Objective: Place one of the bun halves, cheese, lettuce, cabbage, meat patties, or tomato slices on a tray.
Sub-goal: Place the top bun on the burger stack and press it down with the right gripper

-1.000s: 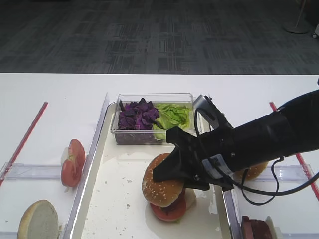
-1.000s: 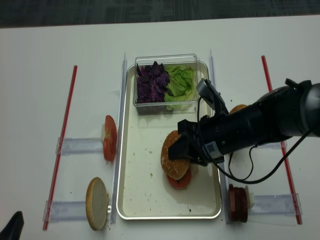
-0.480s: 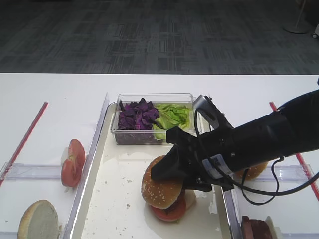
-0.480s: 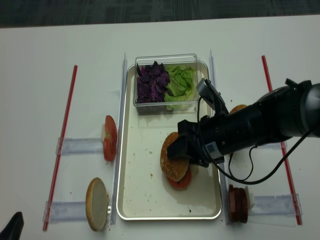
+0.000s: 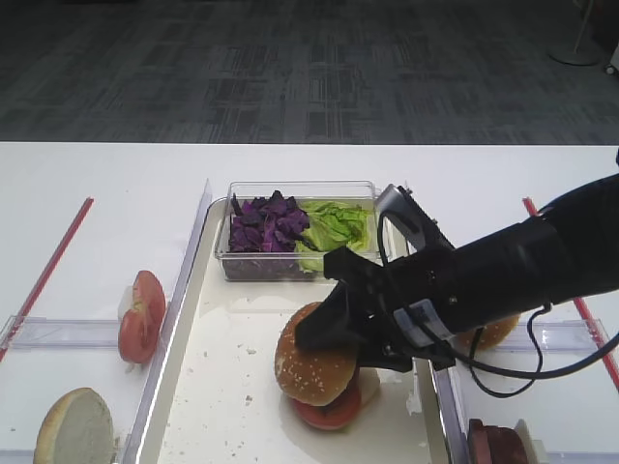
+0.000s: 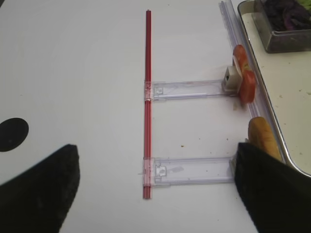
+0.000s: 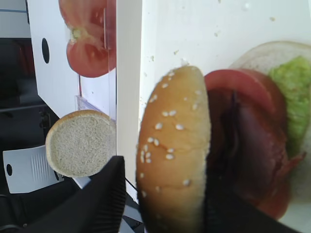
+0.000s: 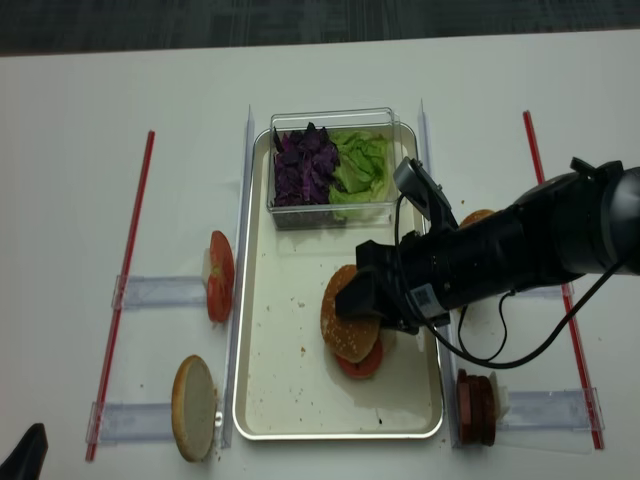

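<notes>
- The golden-brown sesame bun top (image 5: 314, 358) lies on a stack of red tomato slice (image 7: 233, 90), dark meat and green lettuce (image 7: 291, 92), inside the cream-white tray with silver rim (image 8: 290, 400).
- The black right gripper (image 5: 334, 324) stands around the bun; whether its fingers are pressing it, I cannot tell.
- The left gripper (image 6: 155, 194) is spread apart with nothing between, above the white table (image 6: 73, 73).

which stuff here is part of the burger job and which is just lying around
In the job:
- bun top, between the right pincer fingers
- tray
- tomato slice under the bun

Lying about:
- red strips
- clear rails
- black wrist cable
</notes>
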Controlling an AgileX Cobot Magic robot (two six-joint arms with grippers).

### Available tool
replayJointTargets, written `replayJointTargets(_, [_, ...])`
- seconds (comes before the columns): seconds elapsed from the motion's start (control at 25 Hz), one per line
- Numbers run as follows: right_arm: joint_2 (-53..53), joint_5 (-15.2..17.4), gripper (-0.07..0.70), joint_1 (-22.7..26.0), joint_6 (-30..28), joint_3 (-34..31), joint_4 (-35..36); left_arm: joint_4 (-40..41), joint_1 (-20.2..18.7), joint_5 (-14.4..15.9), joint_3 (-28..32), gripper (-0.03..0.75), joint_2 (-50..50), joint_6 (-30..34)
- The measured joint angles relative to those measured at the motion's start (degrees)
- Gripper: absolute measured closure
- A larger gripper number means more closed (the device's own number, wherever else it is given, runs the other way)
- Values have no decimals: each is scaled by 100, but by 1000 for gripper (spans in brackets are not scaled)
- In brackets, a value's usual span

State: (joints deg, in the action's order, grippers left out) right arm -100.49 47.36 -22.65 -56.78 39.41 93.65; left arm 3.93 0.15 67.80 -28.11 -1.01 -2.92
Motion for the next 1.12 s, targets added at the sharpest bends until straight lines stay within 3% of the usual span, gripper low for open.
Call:
replayJointTargets(0.64, [0, 169, 280, 440, 150, 0, -442, 0, 0, 0, 0, 118, 0, 0])
replayJointTargets(1.12, [0, 505, 279, 861, 164, 0, -677, 0, 0, 0, 0, 118, 0, 0])
